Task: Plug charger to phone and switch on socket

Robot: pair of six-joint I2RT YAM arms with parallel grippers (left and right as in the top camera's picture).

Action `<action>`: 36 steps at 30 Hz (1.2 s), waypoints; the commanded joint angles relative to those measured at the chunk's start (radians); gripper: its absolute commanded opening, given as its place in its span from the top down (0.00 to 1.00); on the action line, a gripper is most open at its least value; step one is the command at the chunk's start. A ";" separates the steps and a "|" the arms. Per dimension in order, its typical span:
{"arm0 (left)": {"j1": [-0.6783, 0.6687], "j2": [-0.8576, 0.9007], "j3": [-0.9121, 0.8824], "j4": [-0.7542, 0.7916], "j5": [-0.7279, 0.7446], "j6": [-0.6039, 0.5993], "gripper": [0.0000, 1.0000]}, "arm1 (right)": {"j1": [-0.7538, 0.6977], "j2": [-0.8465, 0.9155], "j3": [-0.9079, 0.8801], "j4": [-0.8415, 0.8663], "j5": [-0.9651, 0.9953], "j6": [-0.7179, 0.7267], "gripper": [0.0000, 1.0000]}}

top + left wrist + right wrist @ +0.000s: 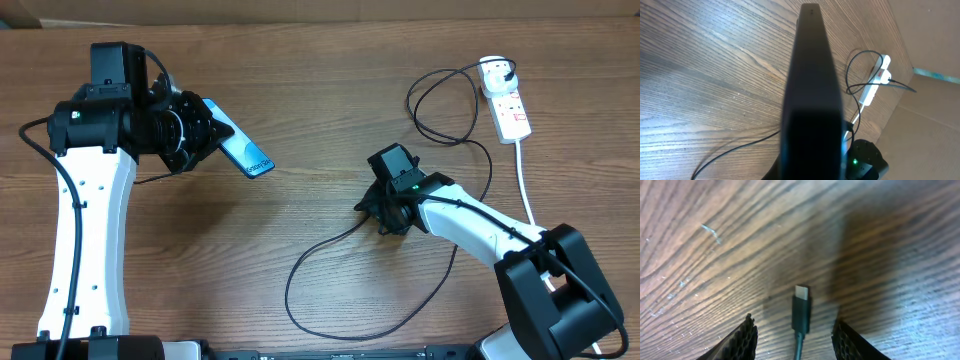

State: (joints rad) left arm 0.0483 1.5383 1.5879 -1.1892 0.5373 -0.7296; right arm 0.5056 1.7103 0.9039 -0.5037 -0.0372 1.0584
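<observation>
My left gripper (208, 132) is shut on the phone (246, 152) and holds it tilted above the table, the "Galaxy" end pointing right. In the left wrist view the phone (812, 90) shows edge-on as a dark slab that hides the fingers. The charger (330, 240) loops over the table from the socket (507, 103). My right gripper (385, 215) is low at the table, open. The charger's black plug tip (801, 311) lies on the wood between its two fingers (794, 324), untouched by either. The socket also shows in the left wrist view (874, 84).
The socket's white cord (522, 180) runs down the right side towards the right arm's base (555, 290). A cardboard wall (925, 115) stands beyond the socket. The charger's cable makes a wide loop near the front edge (300, 310).
</observation>
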 commanded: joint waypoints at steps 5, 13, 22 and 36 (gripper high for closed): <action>0.004 -0.007 0.004 0.003 0.014 0.008 0.96 | 0.006 0.009 -0.006 -0.001 0.002 -0.020 0.59; 0.004 -0.007 0.004 0.003 0.014 0.008 0.96 | 0.006 0.009 -0.006 -0.011 -0.040 -0.039 0.63; 0.004 -0.007 0.004 0.011 0.014 0.008 0.96 | 0.006 0.009 -0.006 -0.009 -0.034 -0.038 0.71; 0.004 -0.007 0.004 0.012 0.014 0.008 0.96 | 0.006 0.023 -0.006 0.002 -0.027 -0.038 0.71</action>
State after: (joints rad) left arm 0.0483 1.5383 1.5879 -1.1824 0.5373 -0.7296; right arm 0.5056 1.7130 0.9039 -0.5087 -0.0738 1.0233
